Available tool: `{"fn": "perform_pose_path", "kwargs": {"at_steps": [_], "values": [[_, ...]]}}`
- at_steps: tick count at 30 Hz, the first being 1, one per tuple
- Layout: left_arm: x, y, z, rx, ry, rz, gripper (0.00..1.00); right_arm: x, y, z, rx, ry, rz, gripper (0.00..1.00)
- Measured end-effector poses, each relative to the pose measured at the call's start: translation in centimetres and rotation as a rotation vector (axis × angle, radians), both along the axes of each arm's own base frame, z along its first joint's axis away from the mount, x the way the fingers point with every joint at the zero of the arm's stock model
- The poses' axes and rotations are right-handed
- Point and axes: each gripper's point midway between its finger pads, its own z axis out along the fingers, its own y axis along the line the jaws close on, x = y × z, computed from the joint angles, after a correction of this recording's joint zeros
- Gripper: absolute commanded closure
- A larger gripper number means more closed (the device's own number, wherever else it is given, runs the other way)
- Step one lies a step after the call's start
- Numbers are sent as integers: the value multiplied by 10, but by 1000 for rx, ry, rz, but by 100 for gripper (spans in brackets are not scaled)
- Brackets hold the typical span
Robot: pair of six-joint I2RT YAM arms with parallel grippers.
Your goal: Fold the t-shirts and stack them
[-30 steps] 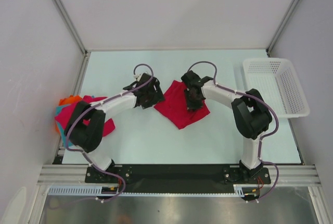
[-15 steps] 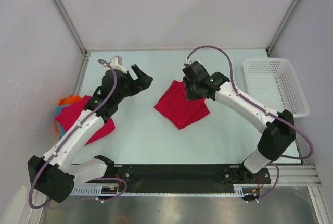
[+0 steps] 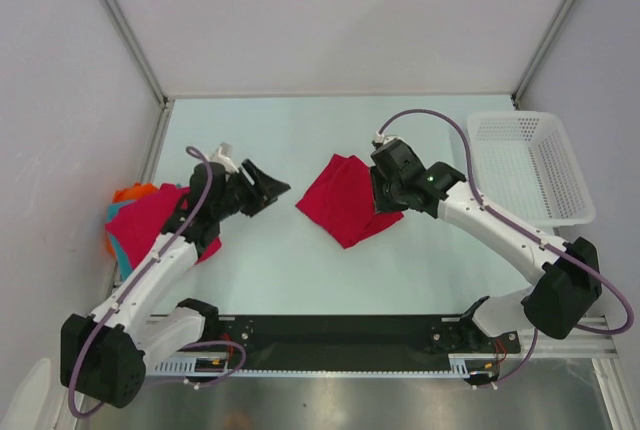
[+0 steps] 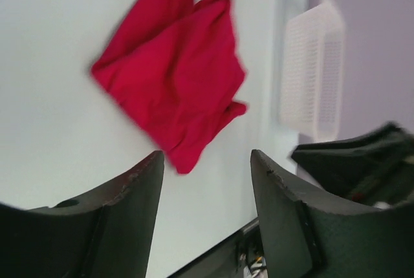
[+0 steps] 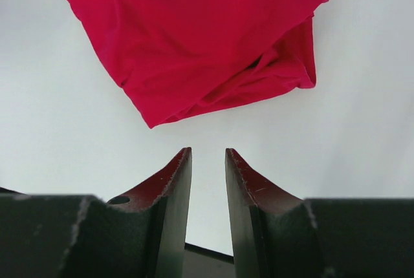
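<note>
**2 arms, 1 folded shirt, nothing being held**

1 red t-shirt (image 3: 345, 200) is lying folded in the middle of the counter (image 3: 300, 270), turned so it looks like a diamond from the top camera. One corner looks a bit bunched, with a layer peeking out underneath on the right wrist feed.

The left fingers (image 3: 270, 190) are spread wide with nothing between them. They're hanging over bare counter, just off the left corner of that shirt and pointed toward it. On the left wrist feed I get the shirt framed right between the 2 tips, though that feed is pretty blurry.

The right fingers (image 3: 384, 198) sit at the shirt's right edge from above. On the right wrist feed there's only a narrow gap between them, and nothing is pinched in it. The cloth edge sits just ahead of the tips, with plain counter under them. The tips aren't actually touching the surface.

Over at the left edge of the counter is the pile (image 3: 150, 218): another red shirt on top, with an orange garment (image 3: 130, 193) and a teal garment (image 3: 116, 214) sticking out beneath it. My left arm crosses over part of it.

The white mesh basket (image 3: 530, 165) sits at the far right.
</note>
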Motion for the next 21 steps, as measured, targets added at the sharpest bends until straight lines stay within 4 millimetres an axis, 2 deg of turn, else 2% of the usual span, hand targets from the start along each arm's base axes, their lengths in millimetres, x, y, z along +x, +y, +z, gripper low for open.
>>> {"fn": "perform_pose_path", "kwargs": {"at_steps": [1, 2, 3, 6, 8, 14, 21], "values": [[-7, 2, -31, 7, 75, 19, 39, -1, 0, 0, 5, -4, 1, 67], [-10, 2, -39, 9, 97, 18, 36, -2, -1, 0, 7, -4, 2, 67], [-19, 1, -61, 8, 145, 28, 34, -3, -1, -1, 8, -5, 2, 66], [-39, -4, -100, 17, 244, 37, 29, -5, -3, -6, 6, 3, 4, 67], [-42, -8, -109, 23, 274, 39, 26, -7, -3, -9, 3, 11, 7, 67], [-27, -22, -115, -3, 265, 71, 26, -6, 1, -10, 14, 13, 19, 67], [-27, -54, -149, -12, 358, 66, 27, -3, -1, -14, 6, 22, 20, 67]]}}
